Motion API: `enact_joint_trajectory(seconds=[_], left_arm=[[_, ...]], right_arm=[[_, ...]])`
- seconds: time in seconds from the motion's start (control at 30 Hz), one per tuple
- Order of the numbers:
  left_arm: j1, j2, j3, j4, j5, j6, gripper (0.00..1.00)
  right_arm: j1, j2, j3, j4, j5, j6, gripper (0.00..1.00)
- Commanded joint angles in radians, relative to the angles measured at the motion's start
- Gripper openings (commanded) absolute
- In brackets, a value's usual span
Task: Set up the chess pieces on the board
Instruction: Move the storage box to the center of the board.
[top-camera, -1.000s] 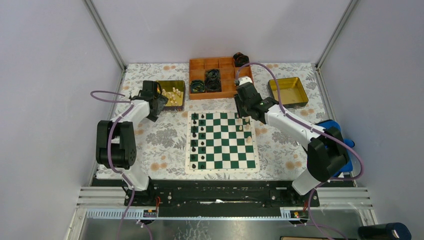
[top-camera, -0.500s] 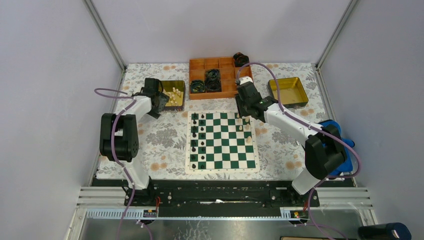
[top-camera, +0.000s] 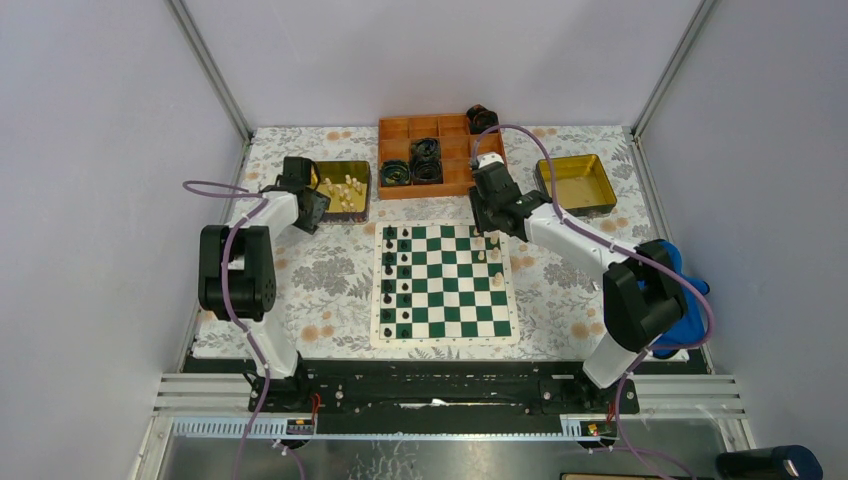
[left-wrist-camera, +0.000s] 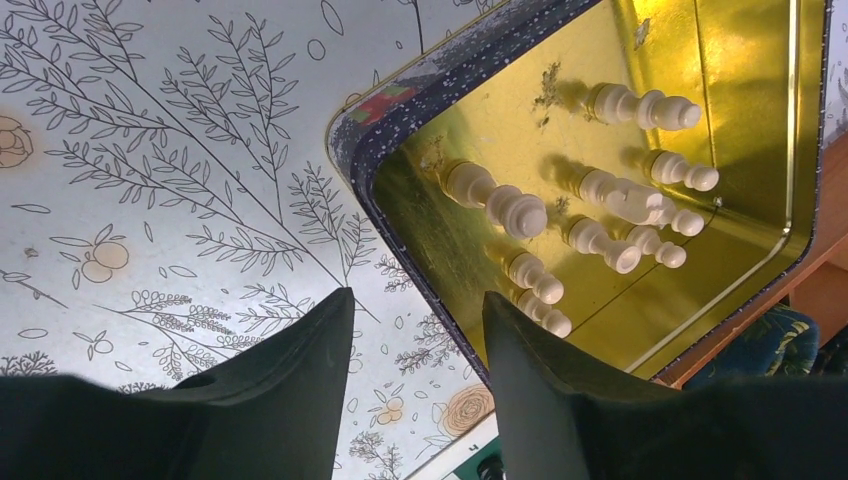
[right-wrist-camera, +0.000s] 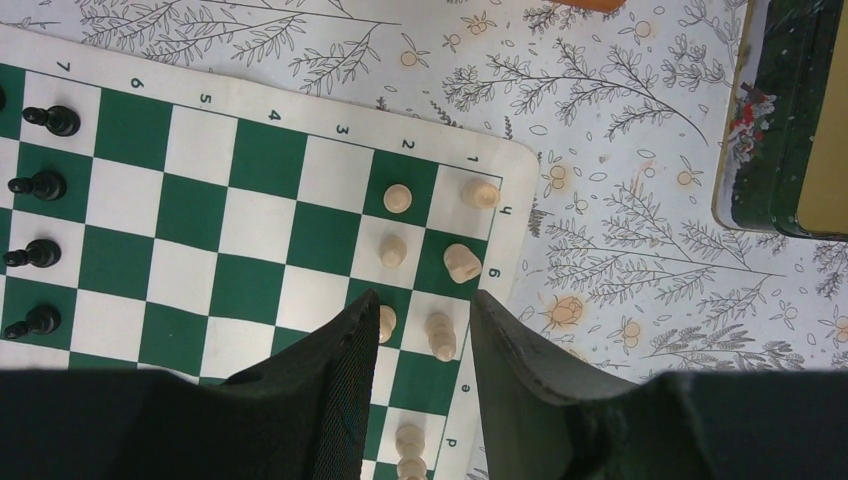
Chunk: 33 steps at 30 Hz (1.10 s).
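Note:
The green and white board (top-camera: 445, 300) lies mid-table. Black chess pieces (top-camera: 396, 280) fill its two left columns, and a few white pieces (top-camera: 494, 256) stand near its far right corner. More white pieces (left-wrist-camera: 510, 205) lie in a yellow-lined tin (left-wrist-camera: 480, 120) left of the board. My left gripper (left-wrist-camera: 415, 300) hangs open and empty over that tin's near left rim. My right gripper (right-wrist-camera: 425, 300) is open above the board's (right-wrist-camera: 200, 200) right edge. A white piece (right-wrist-camera: 440, 335) stands free on its square under the gap between the jaws. Black pawns (right-wrist-camera: 40, 185) line the second column from the left.
An orange compartment tray (top-camera: 400, 125) with black coiled rolls (top-camera: 425, 160) sits behind the board. A second yellow-lined tin (top-camera: 575, 183) stands at the back right, showing as a dark wall (right-wrist-camera: 780, 120) in the right wrist view. A blue object (top-camera: 685, 290) sits by the right arm.
The left gripper's jaws have narrowed, and the arm has shifted slightly back and left beside the tin. The right arm has drawn slightly back over the board's far right corner.

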Motion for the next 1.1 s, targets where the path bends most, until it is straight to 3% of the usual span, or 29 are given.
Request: enact_joint_trajectory(seconds=[0.0,1.07], left_arm=[[0.009,0.019,0.028,0.004,0.000,-0.014,0.56],[0.031,0.025,0.041,-0.068,-0.010,-0.001,0.34]], right_arm=[[-0.008,0.007,0.051,0.030,-0.013,-0.003,0.45],[-0.016,0.024,0.060,0.026,-0.025,0.003,0.45]])
